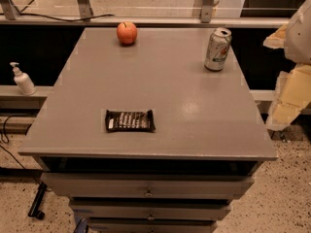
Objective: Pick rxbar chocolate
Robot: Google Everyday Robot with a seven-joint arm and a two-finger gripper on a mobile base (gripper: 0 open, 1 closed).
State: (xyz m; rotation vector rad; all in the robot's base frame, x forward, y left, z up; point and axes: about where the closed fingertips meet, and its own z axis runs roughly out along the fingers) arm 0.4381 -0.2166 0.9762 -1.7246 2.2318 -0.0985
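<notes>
No text can be read. White lettering is seen on the dark wrapper of the rxbar chocolate (129,121), well to the left of the gripper (289,98) at the right edge, but no word is made out. The green marking on the soda can (217,49) is likewise unreadable.

Our arm at the right edge: white shell above, cream parts below.

We see only a slice of our arm (297,57), cut off by the right border. Its upper part is a rounded casing (301,33), smooth, white and shaded pale grey. A small cream-yellow tab (276,37) juts from its left side. Below it sit flat, angular cream-yellow plates with blocky edges and darker tan seams, which we take for our gripper (290,98), at the right edge of the view, about halfway up.
</notes>
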